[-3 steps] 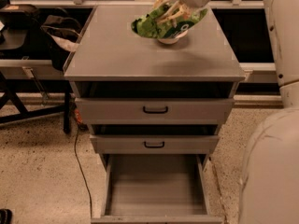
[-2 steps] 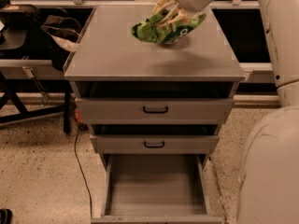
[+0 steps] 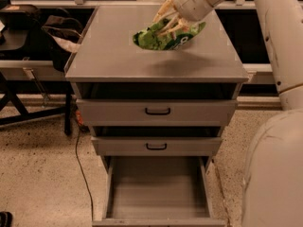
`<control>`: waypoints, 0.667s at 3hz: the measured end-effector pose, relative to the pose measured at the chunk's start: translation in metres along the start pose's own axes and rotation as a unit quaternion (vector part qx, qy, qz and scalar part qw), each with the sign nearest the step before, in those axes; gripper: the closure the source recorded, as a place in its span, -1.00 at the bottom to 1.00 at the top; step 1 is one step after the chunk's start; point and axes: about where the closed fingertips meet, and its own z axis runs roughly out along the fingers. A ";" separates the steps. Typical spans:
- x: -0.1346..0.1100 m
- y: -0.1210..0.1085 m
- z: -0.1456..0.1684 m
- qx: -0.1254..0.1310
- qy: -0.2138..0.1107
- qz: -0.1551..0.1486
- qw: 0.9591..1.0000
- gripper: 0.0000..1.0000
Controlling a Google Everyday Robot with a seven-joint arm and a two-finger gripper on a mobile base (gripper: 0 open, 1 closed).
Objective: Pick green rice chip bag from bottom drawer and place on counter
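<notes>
Three grey drawers stack under the desk point(image 3: 118, 56). The bottom drawer point(image 3: 156, 193) stands pulled well out, its plain grey floor showing. The two upper drawers point(image 3: 199, 111), each with a black handle, sit above it. Over the middle part of the desk, the pincer point(image 3: 161, 26) has its pale fingers point(image 3: 165, 13) closed around the green rice chip bag point(image 3: 156, 41). The bag's lower edge is clear above the desk surface.
</notes>
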 end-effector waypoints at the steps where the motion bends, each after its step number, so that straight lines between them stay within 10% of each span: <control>1: 0.006 0.007 0.010 0.006 -0.010 0.012 1.000 1.00; 2: 0.016 0.021 0.031 -0.006 -0.017 0.030 0.999 0.49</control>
